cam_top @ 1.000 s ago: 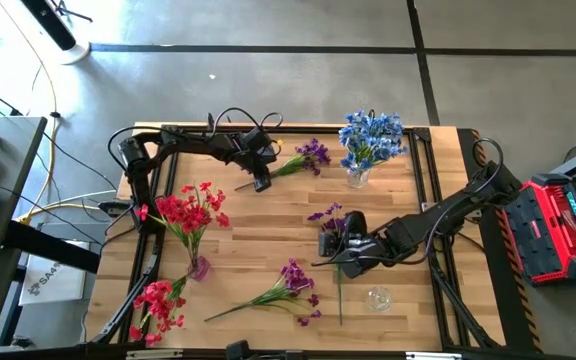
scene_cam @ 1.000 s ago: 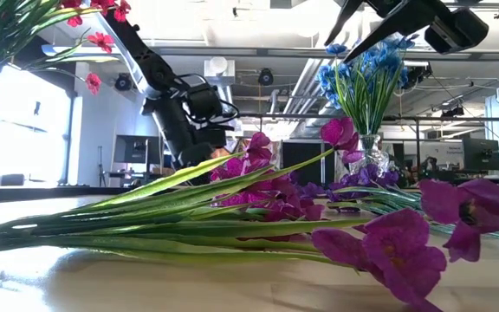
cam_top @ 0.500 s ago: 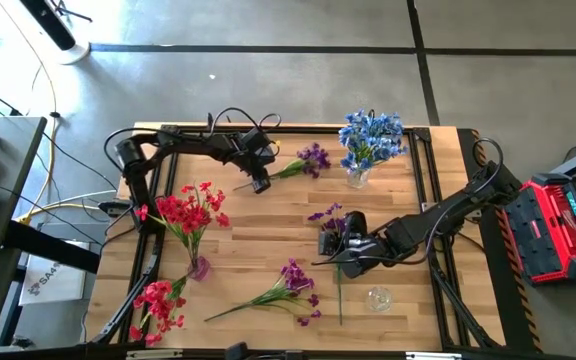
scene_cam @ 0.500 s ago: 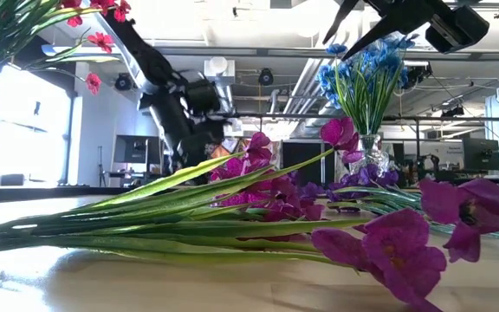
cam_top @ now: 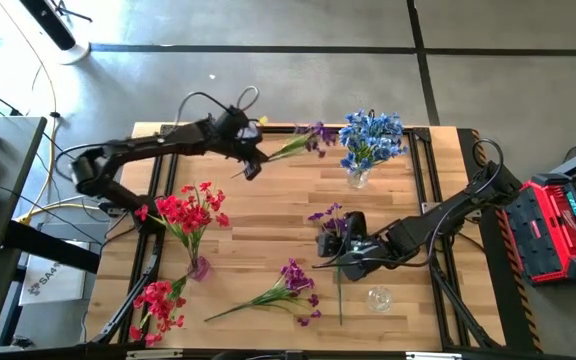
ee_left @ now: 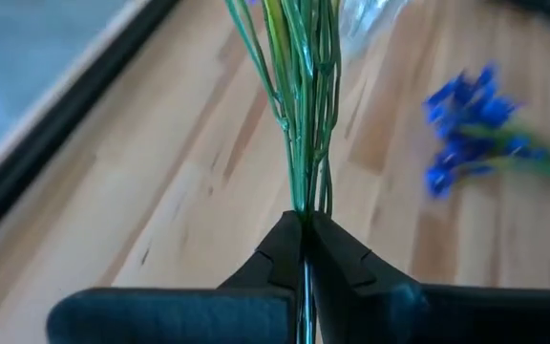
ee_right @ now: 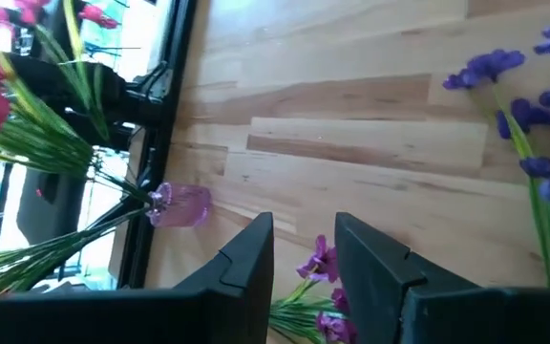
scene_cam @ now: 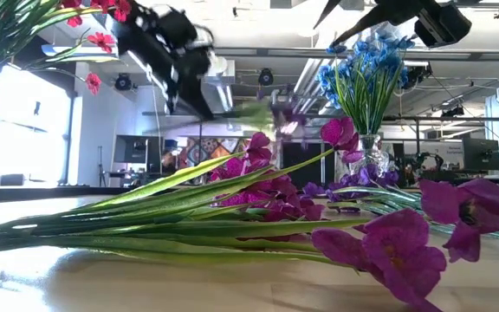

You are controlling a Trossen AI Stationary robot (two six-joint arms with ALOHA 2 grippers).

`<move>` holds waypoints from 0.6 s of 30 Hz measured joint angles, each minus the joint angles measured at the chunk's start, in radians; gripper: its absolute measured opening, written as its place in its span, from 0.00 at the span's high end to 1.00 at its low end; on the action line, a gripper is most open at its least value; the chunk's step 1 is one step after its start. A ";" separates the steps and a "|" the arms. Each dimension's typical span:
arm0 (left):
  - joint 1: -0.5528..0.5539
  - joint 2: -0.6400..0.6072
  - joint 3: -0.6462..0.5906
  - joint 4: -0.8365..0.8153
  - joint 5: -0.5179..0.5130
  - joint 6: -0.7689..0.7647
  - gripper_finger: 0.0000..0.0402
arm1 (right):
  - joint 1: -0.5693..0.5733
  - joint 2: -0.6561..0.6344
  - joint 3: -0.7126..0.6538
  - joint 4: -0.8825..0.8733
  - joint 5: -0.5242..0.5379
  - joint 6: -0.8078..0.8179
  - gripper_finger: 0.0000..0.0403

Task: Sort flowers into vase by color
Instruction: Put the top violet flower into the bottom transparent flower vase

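My left gripper (cam_top: 251, 167) (ee_left: 304, 227) is shut on a purple flower spray (cam_top: 313, 135) and holds it in the air near the table's far edge, left of the blue flowers (cam_top: 371, 138) standing in a clear vase (cam_top: 357, 178). The spray shows blurred in the low view (scene_cam: 275, 113). My right gripper (cam_top: 330, 245) (ee_right: 304, 244) is open above another purple flower (cam_top: 330, 214), which lies on the table with its stem (cam_top: 340, 295) running toward the near edge. A third purple spray (cam_top: 286, 285) lies near the front. My left gripper pinches the bundled green stems (ee_left: 304, 196) of the purple spray between its two fingers, near the stems' free end. The stems run on straight out past the fingertips. The spray is lifted clear of the table, with its blossoms pointing toward the blue bunch.
Red flowers (cam_top: 188, 210) stand in a small purple vase (cam_top: 199, 268) at the left. More red flowers (cam_top: 158, 305) lie at the near left corner. An empty clear vase (cam_top: 378, 298) stands near the front, right of the long stem. Black rails (cam_top: 423, 170) frame the table.
My left gripper has risen and moved toward the far edge, now shut, as its arm swung out to the left. The purple spray it holds has been lifted clear of the table, and its blossoms are now nearer the far edge.
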 joint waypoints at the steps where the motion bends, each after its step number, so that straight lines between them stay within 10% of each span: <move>1: 0.000 -0.025 0.000 -0.001 0.000 -0.010 1.00 | 0.000 0.000 0.000 0.009 0.007 -0.009 0.74; 18: 0.001 -0.278 0.001 0.098 0.129 -0.162 1.00 | -0.034 0.000 0.000 0.297 0.115 -0.367 0.74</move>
